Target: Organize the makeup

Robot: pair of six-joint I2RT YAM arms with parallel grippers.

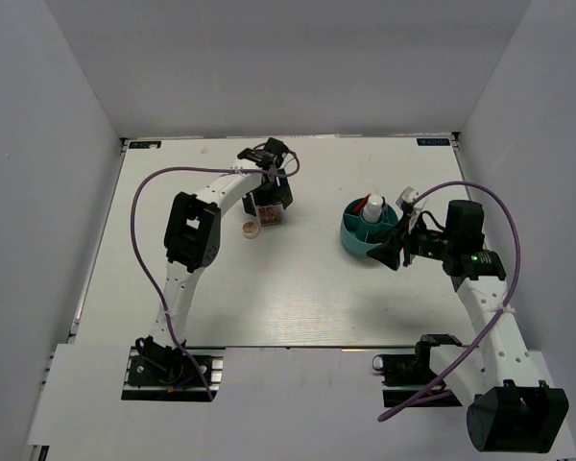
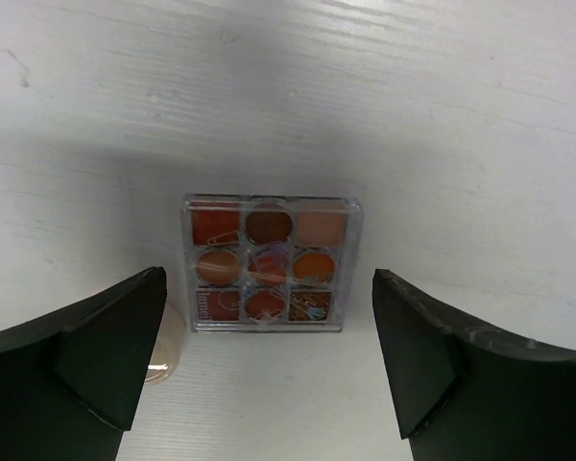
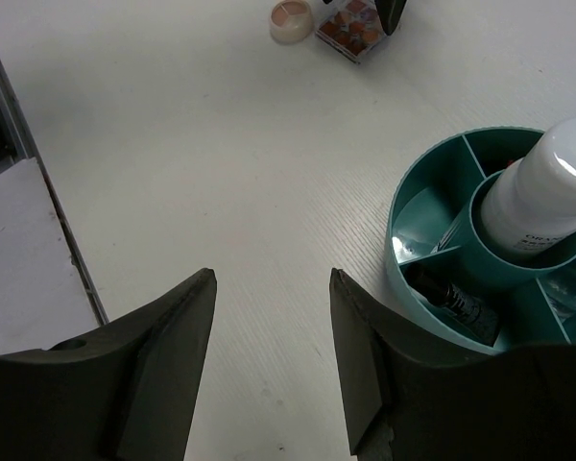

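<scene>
The square pink-toned palette lies flat on the white table, and in the top view it sits under my left gripper. The left gripper is open and hangs above the palette with one finger on each side. The round beige compact lies just left of the palette, by the left finger. The teal divided tub holds a white bottle in its centre cup and a dark tube in a side section. My right gripper is open and empty beside the tub.
White walls close the table on the left, back and right. A metal rail and a white board run along the table's near edge. The palette and compact show far off in the right wrist view.
</scene>
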